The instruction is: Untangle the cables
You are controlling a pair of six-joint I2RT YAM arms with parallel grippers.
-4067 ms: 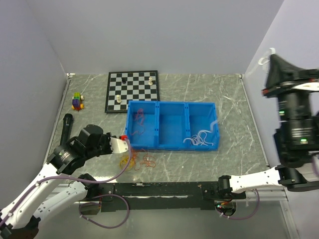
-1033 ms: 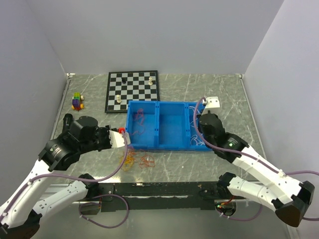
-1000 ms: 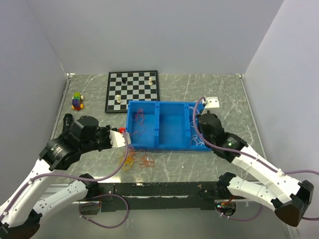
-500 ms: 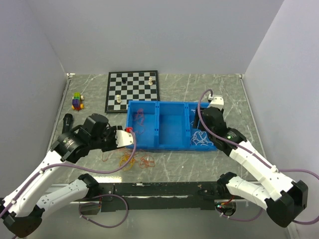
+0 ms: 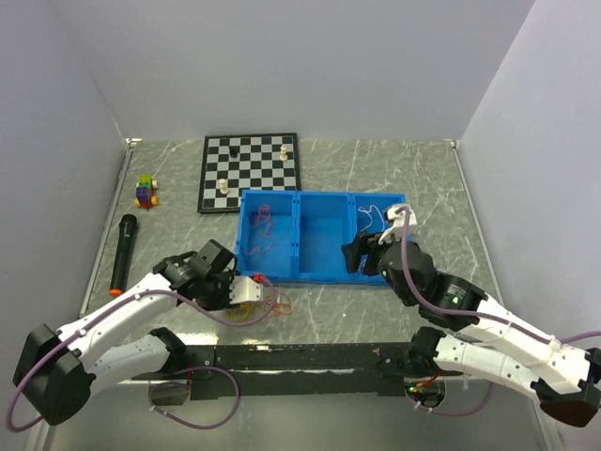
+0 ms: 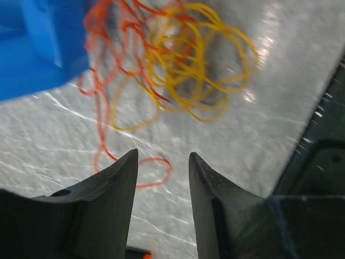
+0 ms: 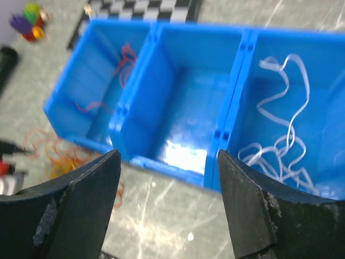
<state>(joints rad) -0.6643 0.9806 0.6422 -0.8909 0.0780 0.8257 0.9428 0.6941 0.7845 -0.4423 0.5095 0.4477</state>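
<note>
Top external: left gripper [image 5: 263, 289] sits low over the table [image 5: 423, 178], just in front of the blue tray [image 5: 324, 194], at the near-left corner. It is directly above the orange-yellow tangle [image 5: 275, 303], which lies on the table outside the tray. Right gripper [image 5: 362, 246] hangs over the tray's front wall, near the divider between the middle and right compartments. Red cable [image 5: 263, 225] lies in the left compartment and white cables [image 5: 373, 209] in the right one. Chessboard [image 5: 249, 171], microphone [image 5: 122, 254] and a small toy [image 5: 146, 191] lie well apart from the tray. Left wrist: left gripper [image 6: 163, 156] released, jaws apart, bare table between them, nothing grasped. The orange-yellow tangle [image 6: 199, 70] lies ahead of the fingertips. One orange loop [image 6: 153, 172] reaches the gap between them; contact cannot be told. Tray corner [image 6: 38, 54] at upper left, orange strands against it. Right wrist: right gripper [image 7: 168, 156] released, jaws wide, holding nothing, above the tray's front wall [image 7: 161, 162]. Red cable [image 7: 126, 59] in the left compartment, white cables [image 7: 280, 124] in the right compartment, and the orange-yellow tangle [image 7: 54, 151] on the table at lower left.
</note>
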